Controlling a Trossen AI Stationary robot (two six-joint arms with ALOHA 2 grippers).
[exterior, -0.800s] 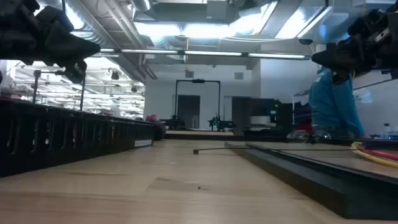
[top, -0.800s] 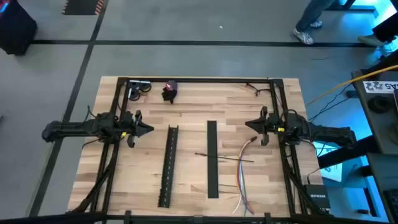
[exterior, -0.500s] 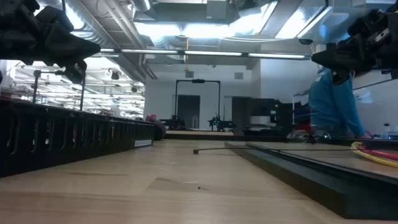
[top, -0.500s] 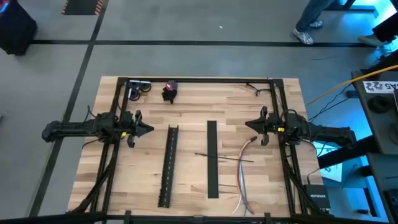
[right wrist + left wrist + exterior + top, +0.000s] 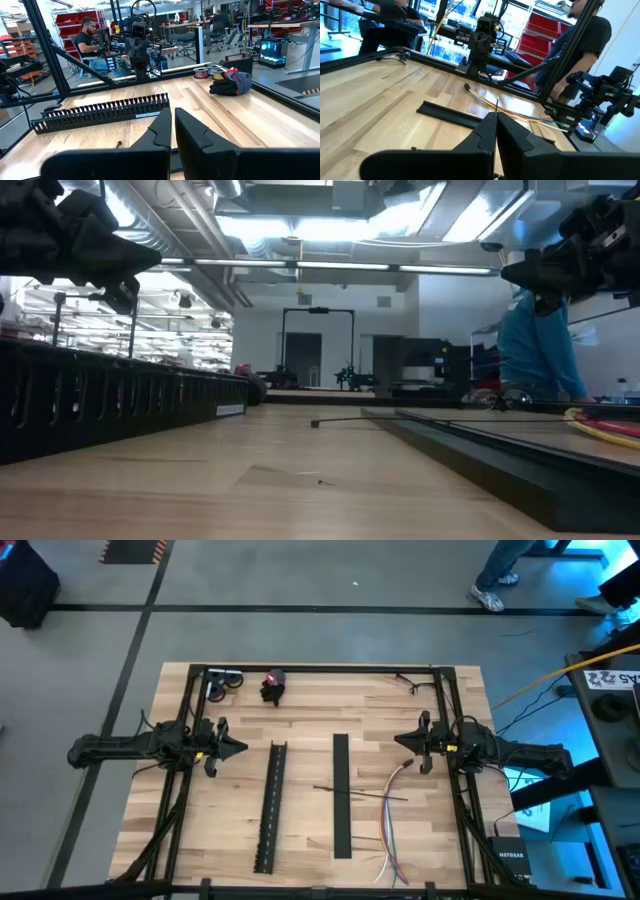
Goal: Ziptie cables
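Jaws closed and empty on both the left gripper (image 5: 238, 748) and right gripper (image 5: 400, 740), the cables (image 5: 388, 830) and zipties (image 5: 360, 791) lie untouched on the table (image 5: 310, 720).

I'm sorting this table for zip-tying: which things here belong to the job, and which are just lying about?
Job:
cables
zipties

Lying about:
slotted channel
flat cover
gloves
tape rolls
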